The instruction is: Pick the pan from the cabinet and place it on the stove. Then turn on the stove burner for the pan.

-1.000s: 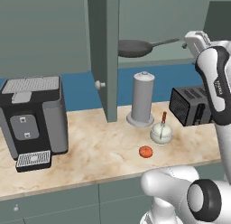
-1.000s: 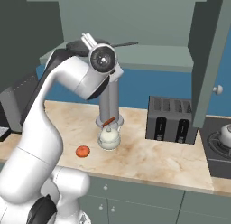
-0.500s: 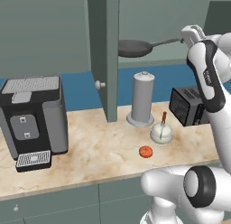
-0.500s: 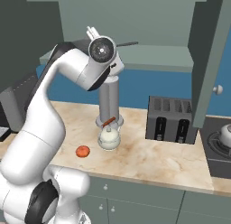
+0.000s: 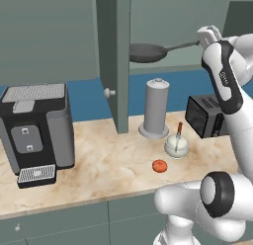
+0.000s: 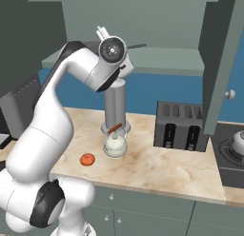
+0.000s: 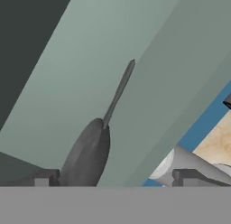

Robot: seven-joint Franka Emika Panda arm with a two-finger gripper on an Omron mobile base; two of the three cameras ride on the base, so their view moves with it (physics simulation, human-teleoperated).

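The dark pan point(image 5: 147, 52) lies on the lower shelf of the open grey-green cabinet point(image 5: 113, 61), its thin handle point(image 5: 182, 44) pointing right. My gripper point(image 5: 202, 36) is up at shelf height, just beyond the handle's tip. In the hand view the pan point(image 7: 85, 155) sits low between my fingertips, nearer the left one, and its handle point(image 7: 118, 92) runs up and away. The gripper point(image 7: 115, 178) is open and holds nothing. The black stove point(image 6: 221, 168) lies at the counter's right end.
On the counter stand a coffee machine point(image 5: 37, 125), a tall silver canister point(image 5: 155, 108), a toaster point(image 5: 207, 115), a small white jar point(image 5: 176, 145) and a tomato point(image 5: 159, 165). A silver kettle point(image 6: 238, 141) sits on the stove. The cabinet's right door point(image 6: 224, 63) hangs open.
My hand has risen and moved left toward the end of the pan's handle. The pan has stayed on the shelf.
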